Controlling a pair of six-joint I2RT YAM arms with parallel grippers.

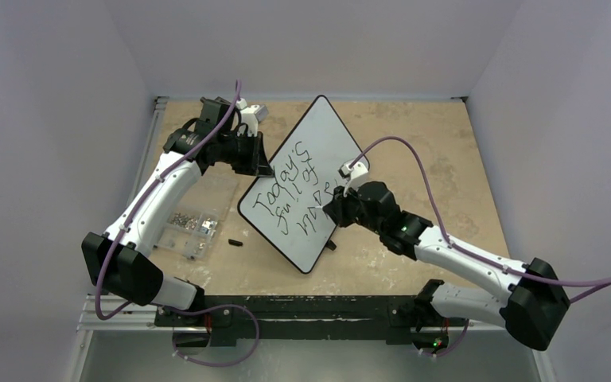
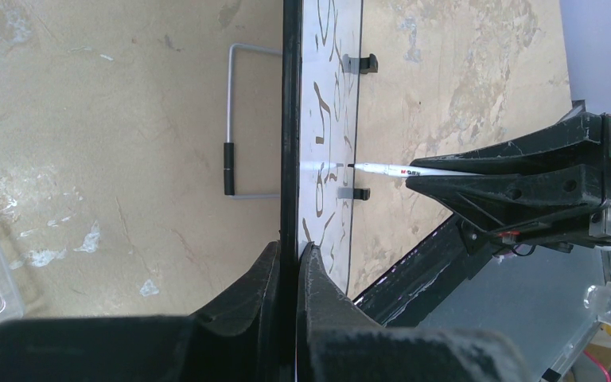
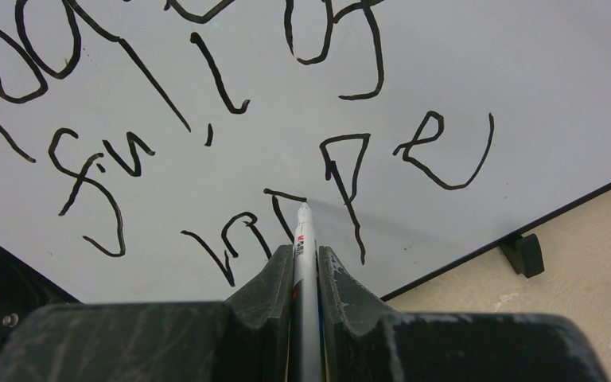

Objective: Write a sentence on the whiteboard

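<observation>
Whiteboard [image 1: 322,139] stands tilted near the middle of my table [image 1: 433,159], with 1 corner pointing toward me. Nearest me, my right gripper [image 3: 305,253] is clamped on a white marker [image 3: 303,227]. Its tip touches the board in the 3rd line of the sentence [image 1: 298,191], which is slanted black lettering that starts "Today's". To the left, a clear box of screws [image 1: 191,223] lies on the table beside the board. Farther back, my left gripper [image 2: 289,256] is pinched tight on the board's black rim.

Pale grey walls [image 1: 56,79], worn tan tabletop [image 1: 437,143]
</observation>
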